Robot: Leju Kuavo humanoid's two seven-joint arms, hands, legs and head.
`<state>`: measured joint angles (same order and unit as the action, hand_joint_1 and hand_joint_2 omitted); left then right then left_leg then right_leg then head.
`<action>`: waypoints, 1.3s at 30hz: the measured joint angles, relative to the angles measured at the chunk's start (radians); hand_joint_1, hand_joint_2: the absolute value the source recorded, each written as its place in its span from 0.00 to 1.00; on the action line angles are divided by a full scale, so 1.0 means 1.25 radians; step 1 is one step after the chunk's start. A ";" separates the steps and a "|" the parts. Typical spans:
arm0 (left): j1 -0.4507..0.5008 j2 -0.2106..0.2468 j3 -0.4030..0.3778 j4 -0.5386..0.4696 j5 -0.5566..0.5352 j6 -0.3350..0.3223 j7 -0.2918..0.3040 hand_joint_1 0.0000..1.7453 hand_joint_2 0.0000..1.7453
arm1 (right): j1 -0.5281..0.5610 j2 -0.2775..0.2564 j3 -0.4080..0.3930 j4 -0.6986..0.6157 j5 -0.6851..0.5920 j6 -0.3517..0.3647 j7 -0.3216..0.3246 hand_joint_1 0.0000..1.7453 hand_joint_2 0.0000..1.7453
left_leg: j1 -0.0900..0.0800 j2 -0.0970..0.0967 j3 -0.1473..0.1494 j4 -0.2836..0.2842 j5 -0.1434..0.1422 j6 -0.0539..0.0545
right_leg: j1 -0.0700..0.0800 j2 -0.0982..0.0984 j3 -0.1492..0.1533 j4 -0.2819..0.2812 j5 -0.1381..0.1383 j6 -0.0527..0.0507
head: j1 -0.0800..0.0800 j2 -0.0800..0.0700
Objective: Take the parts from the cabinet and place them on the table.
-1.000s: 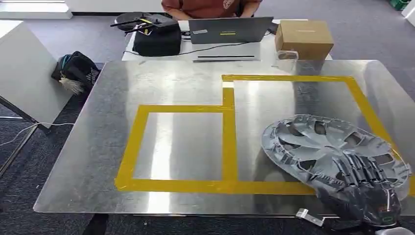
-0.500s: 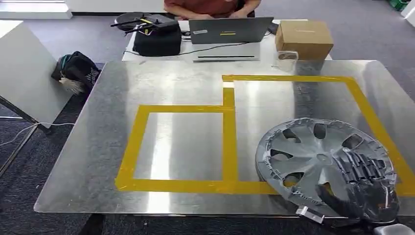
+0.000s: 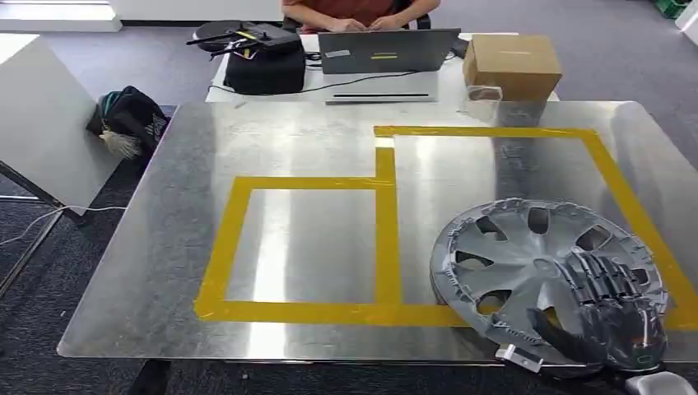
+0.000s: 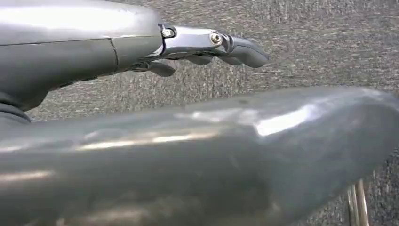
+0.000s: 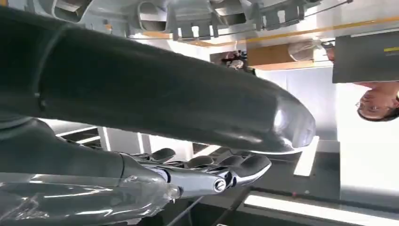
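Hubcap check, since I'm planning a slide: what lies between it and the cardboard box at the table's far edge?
In the head view, bare metal table crossed by yellow tape separates hubcap and cardboard box.

The head view is looking forward and down from high on the body, taking in the whole steel desk point(image 3: 165, 271) and, near its front right corner, the hubcap point(image 3: 527, 255). The left wrist view is sitting close behind the left robot hand point(image 4: 207, 44) and facing down at the carpet point(image 4: 329, 42). The right wrist view is looking out, turned over, from just behind the right robot hand point(image 5: 207, 172). It is sharing the hubcap point(image 5: 197, 16) and the box point(image 5: 270, 54) with the head view.
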<state>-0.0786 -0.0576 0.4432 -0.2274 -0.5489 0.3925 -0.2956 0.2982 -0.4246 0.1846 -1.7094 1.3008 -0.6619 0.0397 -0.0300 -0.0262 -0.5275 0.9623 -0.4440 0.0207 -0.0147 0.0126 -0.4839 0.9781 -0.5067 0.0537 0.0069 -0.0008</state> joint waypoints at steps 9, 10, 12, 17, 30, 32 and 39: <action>0.001 0.004 0.002 0.000 -0.002 0.002 0.000 0.00 0.00 | -0.003 0.000 0.002 0.009 -0.003 0.002 -0.001 0.00 0.00 | -0.005 0.000 0.000 0.004 -0.006 0.010 | -0.005 0.001 0.001 -0.005 0.000 0.008 | 0.000 0.000; 0.001 0.004 0.002 0.000 -0.002 0.002 0.000 0.00 0.00 | -0.004 0.000 0.002 0.010 -0.006 0.002 -0.002 0.00 0.00 | -0.006 0.000 0.000 0.004 -0.003 0.013 | -0.006 0.001 0.003 -0.007 0.004 0.013 | 0.000 0.000; 0.000 0.002 0.002 0.000 -0.003 0.004 0.000 0.00 0.00 | -0.007 0.000 0.001 0.012 -0.008 0.003 -0.003 0.00 0.00 | 0.005 0.006 0.005 -0.010 0.007 0.022 | -0.003 0.001 -0.004 -0.001 -0.007 0.017 | -0.001 0.000; 0.000 0.000 0.003 0.000 -0.005 0.007 0.000 0.00 0.00 | -0.011 0.000 -0.001 0.018 -0.013 0.010 -0.008 0.00 0.00 | 0.007 0.009 0.004 -0.009 0.006 0.024 | -0.002 -0.004 -0.134 0.255 -0.102 0.025 | 0.007 0.000; -0.001 -0.003 0.006 0.000 -0.011 0.009 0.000 0.00 0.00 | -0.014 0.000 -0.004 0.024 -0.014 0.016 -0.009 0.00 0.00 | 0.012 0.010 -0.069 0.138 -0.094 -0.029 | -0.008 -0.005 -0.074 0.033 0.046 -0.020 | 0.002 0.000; 0.001 -0.004 0.006 0.000 -0.011 0.009 0.000 0.00 0.00 | -0.013 0.000 -0.004 0.024 -0.014 0.016 -0.009 0.00 0.00 | 0.015 0.010 -0.118 0.265 -0.148 -0.033 | -0.007 -0.007 -0.090 0.033 0.058 -0.022 | 0.002 0.000; -0.006 -0.009 0.007 0.000 -0.016 0.009 -0.003 0.00 0.00 | -0.010 0.000 -0.008 0.023 -0.013 0.024 -0.007 0.00 0.00 | 0.017 0.009 0.042 0.012 -0.044 -0.021 | -0.004 -0.006 -0.119 0.030 0.097 0.000 | 0.005 0.000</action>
<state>-0.0855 -0.0694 0.4521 -0.2274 -0.5692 0.4044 -0.2991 0.2852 -0.4250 0.1747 -1.6804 1.2848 -0.6325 0.0309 -0.0085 -0.0151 -0.4751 0.9772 -0.4993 -0.0062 -0.0192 0.0047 -0.6331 1.0161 -0.3852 0.0536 0.0134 -0.0008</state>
